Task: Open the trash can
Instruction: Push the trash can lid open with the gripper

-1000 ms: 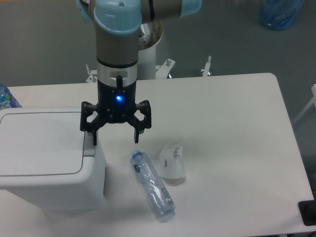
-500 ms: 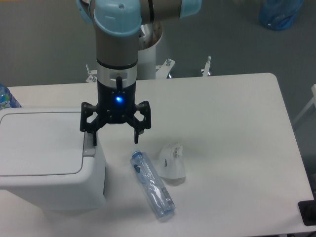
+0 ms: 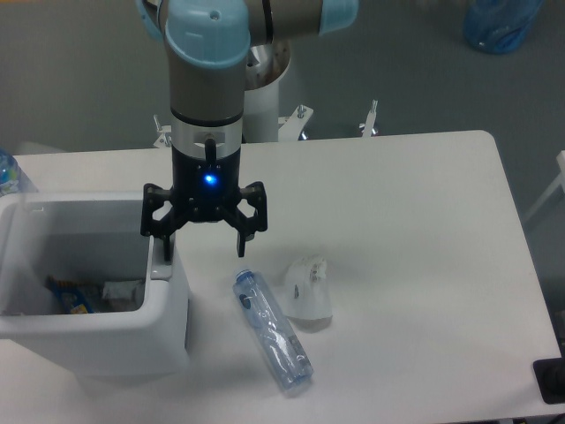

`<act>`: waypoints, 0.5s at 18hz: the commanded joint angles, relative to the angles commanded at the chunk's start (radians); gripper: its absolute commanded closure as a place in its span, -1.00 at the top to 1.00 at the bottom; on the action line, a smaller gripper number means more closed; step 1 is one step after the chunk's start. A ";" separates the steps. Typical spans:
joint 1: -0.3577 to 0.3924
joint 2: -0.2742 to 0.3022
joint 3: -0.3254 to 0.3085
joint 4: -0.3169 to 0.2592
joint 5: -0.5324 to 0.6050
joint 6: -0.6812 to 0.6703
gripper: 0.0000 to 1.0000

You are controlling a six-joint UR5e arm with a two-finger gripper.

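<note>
Camera view, trash can (image 3: 106,327) open, possibly wrappers (image 3: 84,294) inside, tool (image 3: 204,237) spread above its latch edge.

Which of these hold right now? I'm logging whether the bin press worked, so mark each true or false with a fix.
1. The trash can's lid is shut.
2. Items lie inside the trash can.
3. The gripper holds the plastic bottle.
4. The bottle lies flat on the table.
1. False: the trash can is open, its inside showing.
2. True: colourful rubbish lies at the bottom.
3. False: the gripper is open and holds nothing; one finger is at the bin's latch edge.
4. True: the plastic bottle lies on the table, beside a crumpled clear piece.
</note>
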 joint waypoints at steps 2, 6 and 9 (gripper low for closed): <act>0.002 0.000 0.000 -0.002 0.000 0.000 1.00; 0.002 0.000 0.024 0.006 0.002 0.014 1.00; 0.003 0.000 0.052 0.046 0.024 0.043 1.00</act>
